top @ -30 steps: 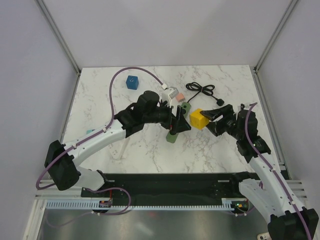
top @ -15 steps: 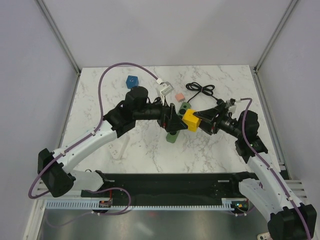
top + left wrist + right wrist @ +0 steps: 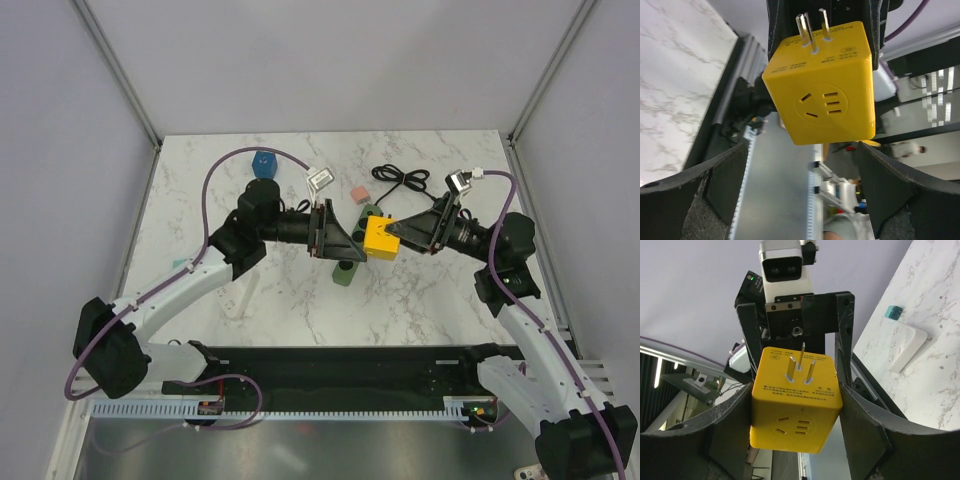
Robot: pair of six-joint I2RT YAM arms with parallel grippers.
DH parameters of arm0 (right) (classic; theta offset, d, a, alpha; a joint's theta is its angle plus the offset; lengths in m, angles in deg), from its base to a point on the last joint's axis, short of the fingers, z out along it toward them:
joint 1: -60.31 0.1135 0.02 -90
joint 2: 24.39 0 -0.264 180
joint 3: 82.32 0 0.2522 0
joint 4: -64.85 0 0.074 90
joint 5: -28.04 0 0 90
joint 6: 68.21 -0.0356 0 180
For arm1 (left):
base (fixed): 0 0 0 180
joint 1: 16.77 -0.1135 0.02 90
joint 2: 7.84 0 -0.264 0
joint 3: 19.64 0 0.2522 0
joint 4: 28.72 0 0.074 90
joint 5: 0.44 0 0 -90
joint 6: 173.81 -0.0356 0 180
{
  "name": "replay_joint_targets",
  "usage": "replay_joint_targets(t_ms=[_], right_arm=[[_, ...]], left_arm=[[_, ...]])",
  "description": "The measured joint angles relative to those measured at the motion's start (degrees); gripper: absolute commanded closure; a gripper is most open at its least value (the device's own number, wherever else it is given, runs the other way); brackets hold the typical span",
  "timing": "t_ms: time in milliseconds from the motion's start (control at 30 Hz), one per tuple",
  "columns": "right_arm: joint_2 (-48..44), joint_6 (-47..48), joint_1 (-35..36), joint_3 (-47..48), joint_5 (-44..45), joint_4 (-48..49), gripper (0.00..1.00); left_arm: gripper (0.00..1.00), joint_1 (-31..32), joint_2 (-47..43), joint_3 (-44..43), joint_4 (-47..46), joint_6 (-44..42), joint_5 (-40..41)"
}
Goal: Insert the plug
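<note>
Plug cube (image 3: 381,238): yellow, three metal prongs, socket slots on adjacent face.
Right gripper (image 3: 393,234): I see it clenched on Plug cube, from 3 o'clock.
Left gripper (image 3: 350,241): spread wide, at its 9 o'clock.

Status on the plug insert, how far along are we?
Done: the yellow cube adapter is lifted, clamped between the fingers of the right gripper. In hand: the open left gripper faces it without touching, possibly a handover. Left: its prongs are bare, in no socket; the green power strip lies unused.
</note>
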Motion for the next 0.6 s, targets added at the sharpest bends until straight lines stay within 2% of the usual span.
replay_joint_targets(t_ms=[67, 233, 400, 600], right_arm=[[0.2, -0.26, 0.0, 0.24, -1.03, 1.49, 0.77], [0.26, -0.61, 0.26, 0.24, -2.43, 2.97, 0.78], [0.28, -0.11, 0.33, 0.24, -2.71, 1.95, 0.78], [0.61, 0.02, 0.46, 0.24, -2.71, 1.66, 0.78]], left_arm=[[0.04, 0.0, 0.17, 2.34, -6.19, 6.23, -1.7], [0.05, 0.0, 1.81, 3.15, -16.81, 15.45, -3.85], [0.06, 0.0, 3.04, 3.15, -22.64, 19.82, -4.26], [0.12, 0.0, 5.05, 1.97, -23.37, 20.48, -4.26]])
